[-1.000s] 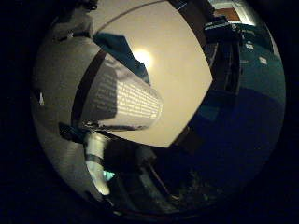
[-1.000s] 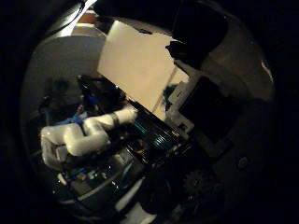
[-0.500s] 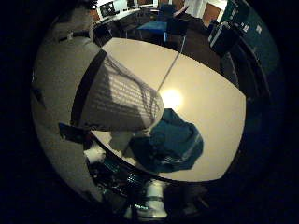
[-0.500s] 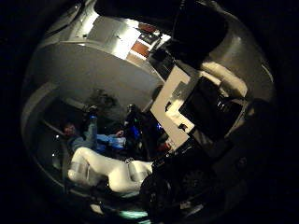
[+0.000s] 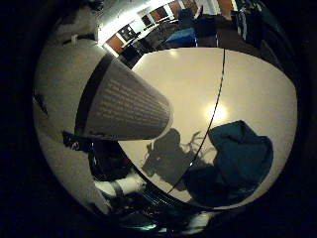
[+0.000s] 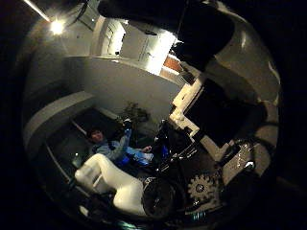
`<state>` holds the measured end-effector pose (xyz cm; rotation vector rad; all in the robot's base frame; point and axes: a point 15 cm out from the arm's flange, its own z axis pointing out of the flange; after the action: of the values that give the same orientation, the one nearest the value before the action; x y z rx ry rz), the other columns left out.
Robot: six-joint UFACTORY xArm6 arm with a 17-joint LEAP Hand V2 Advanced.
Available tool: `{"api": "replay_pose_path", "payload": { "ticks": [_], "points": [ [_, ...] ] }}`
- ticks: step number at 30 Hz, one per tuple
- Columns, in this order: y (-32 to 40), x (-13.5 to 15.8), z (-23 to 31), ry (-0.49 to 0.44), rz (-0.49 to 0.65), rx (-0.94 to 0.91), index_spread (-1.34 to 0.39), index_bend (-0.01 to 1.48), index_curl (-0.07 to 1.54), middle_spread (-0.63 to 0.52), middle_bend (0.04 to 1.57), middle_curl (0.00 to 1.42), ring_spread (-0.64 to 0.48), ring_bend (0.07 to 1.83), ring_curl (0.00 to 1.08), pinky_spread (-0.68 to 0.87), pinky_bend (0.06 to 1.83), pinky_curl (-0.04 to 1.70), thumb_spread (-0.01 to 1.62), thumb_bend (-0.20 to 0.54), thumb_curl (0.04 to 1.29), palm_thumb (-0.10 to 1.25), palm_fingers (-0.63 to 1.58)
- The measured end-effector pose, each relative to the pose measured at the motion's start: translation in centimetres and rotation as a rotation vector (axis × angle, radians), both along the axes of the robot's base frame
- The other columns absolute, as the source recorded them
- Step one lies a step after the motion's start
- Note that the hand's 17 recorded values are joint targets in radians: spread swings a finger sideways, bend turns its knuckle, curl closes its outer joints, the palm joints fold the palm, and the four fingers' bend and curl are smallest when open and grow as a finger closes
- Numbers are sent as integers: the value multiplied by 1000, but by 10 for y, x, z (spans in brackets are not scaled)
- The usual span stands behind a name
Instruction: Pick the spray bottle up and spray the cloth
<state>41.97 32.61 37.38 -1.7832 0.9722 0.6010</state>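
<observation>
Little finger side palm view: your hand (image 6: pixel 211 120) grips the spray bottle (image 5: pixel 119 106); cloth (image 5: pixel 240 153) has swung closer on the counter (image 5: pixel 188 84), so you're nearly lined up to spray.

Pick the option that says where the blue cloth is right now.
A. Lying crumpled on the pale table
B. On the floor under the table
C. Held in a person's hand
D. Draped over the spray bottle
A: the blue cloth lies bunched on the pale table, apart from the spray bottle close to the palm.

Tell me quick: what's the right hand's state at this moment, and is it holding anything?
Right hand: shut on the spray bottle, which sits close against the palm, above the table and the blue cloth.
</observation>
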Motion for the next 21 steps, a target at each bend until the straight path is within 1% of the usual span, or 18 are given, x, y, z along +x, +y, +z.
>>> {"api": "replay_pose_path", "payload": {
  "ticks": [4, 10, 14, 21],
  "points": [
    [0, -4, -23, -5, 14, 11, -179, 1156, 646, -86, 1317, 579, -157, 1435, 543, -204, 1331, 692, 1013, -12, 777, 1053, 1249],
    [-2, -1, -67, 22, 25, 2, -182, 1148, 651, -86, 1319, 577, -157, 1437, 543, -203, 1332, 692, 996, -13, 788, 1041, 1248],
    [-8, 7, -79, 10, 18, 7, -182, 1148, 654, -86, 1318, 577, -157, 1438, 543, -203, 1334, 691, 986, -16, 795, 1033, 1246],
    [-14, 12, -108, 33, 21, -1, -183, 1145, 657, -86, 1323, 581, -157, 1437, 542, -203, 1329, 691, 971, -14, 800, 1024, 1247]
  ]
}}
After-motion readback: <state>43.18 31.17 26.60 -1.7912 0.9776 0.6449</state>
